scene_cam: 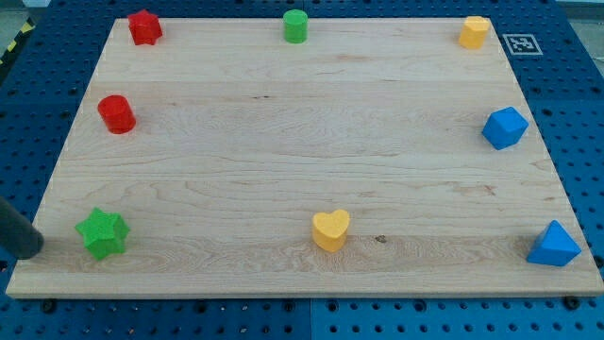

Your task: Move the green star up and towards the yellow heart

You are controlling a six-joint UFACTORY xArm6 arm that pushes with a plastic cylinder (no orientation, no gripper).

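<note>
The green star (102, 233) sits near the board's bottom left corner. The yellow heart (330, 229) sits at the bottom middle, well to the star's right and at about the same height. My tip (34, 247) comes in from the view's left edge, just left of the green star and slightly lower, with a small gap between them.
A red star (144, 26) is at the top left, a red cylinder (117, 113) at the left, a green cylinder (295, 25) at the top middle, a yellow hexagon block (474, 31) at the top right. A blue block (504, 127) and a blue triangle (553, 246) sit at the right. The wooden board (302, 142) lies on a blue pegboard.
</note>
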